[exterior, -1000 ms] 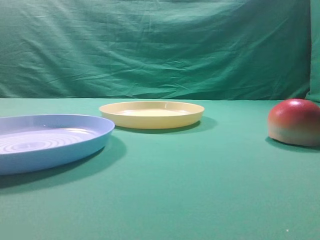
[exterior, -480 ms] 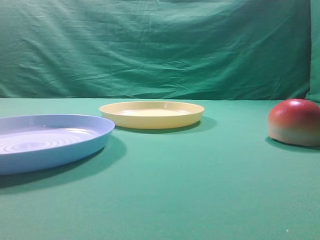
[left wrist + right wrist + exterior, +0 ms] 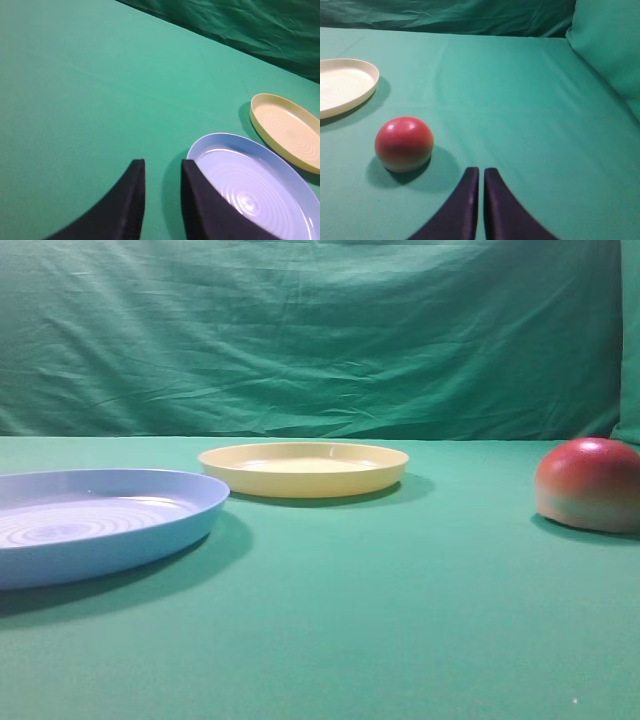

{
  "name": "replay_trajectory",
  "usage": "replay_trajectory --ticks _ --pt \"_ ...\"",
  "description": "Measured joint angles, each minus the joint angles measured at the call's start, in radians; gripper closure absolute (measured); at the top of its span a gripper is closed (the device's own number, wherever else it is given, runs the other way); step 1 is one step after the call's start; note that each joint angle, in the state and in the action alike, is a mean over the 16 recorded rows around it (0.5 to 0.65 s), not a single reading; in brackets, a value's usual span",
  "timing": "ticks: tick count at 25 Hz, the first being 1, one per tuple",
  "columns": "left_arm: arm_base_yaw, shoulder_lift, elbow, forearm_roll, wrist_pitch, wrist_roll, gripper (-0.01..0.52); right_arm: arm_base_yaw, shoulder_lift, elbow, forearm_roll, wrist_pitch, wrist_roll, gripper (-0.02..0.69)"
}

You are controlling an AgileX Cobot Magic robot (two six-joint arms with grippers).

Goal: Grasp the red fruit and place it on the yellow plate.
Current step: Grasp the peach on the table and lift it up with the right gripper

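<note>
The red fruit (image 3: 590,483) sits on the green cloth at the far right of the exterior view, red on top and pale at its base. In the right wrist view the fruit (image 3: 403,143) lies ahead and to the left of my right gripper (image 3: 481,171), whose dark fingers are shut with nothing between them. The yellow plate (image 3: 303,468) rests at centre back, and its rim (image 3: 367,90) shows at the left edge of the right wrist view. My left gripper (image 3: 162,164) hovers with a narrow gap between its fingers, holding nothing, just left of the blue plate (image 3: 260,185).
A light-blue plate (image 3: 95,525) with concentric rings lies at the near left. The yellow plate (image 3: 287,127) sits beyond it in the left wrist view. A green cloth backdrop (image 3: 320,340) closes the back, and a raised green fold (image 3: 610,45) stands at the right.
</note>
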Motion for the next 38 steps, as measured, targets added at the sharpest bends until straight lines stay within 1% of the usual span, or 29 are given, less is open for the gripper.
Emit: replay_trajectory --ticks 4,7,13,19,24,29,34,36,38 --pt "0.000 0.000 0.000 0.000 0.000 0.000 0.357 0.026 0.014 -0.046 0.040 -0.015 -0.007 0.665" --pt "0.000 0.000 0.000 0.000 0.000 0.000 0.357 0.049 0.049 -0.101 0.063 0.019 -0.020 0.665" --pt "0.000 0.000 0.000 0.000 0.000 0.000 0.357 0.092 0.198 -0.256 0.074 0.183 -0.058 0.665" --pt "0.000 0.000 0.000 0.000 0.000 0.000 0.357 0.109 0.438 -0.422 0.073 0.370 -0.092 0.665" --pt "0.000 0.000 0.000 0.000 0.000 0.000 0.357 0.110 0.637 -0.541 0.072 0.477 -0.102 0.665" --pt "0.000 0.000 0.000 0.000 0.000 0.000 0.357 0.110 0.793 -0.625 0.078 0.522 -0.111 0.665" --pt "0.000 0.000 0.000 0.000 0.000 0.000 0.357 0.110 0.917 -0.690 0.096 0.551 -0.171 0.661" --pt "0.000 0.000 0.000 0.000 0.000 0.000 0.357 0.110 0.961 -0.712 0.104 0.559 -0.206 0.644" --pt "0.000 0.000 0.000 0.000 0.000 0.000 0.357 0.110 1.002 -0.731 0.112 0.566 -0.244 0.610"
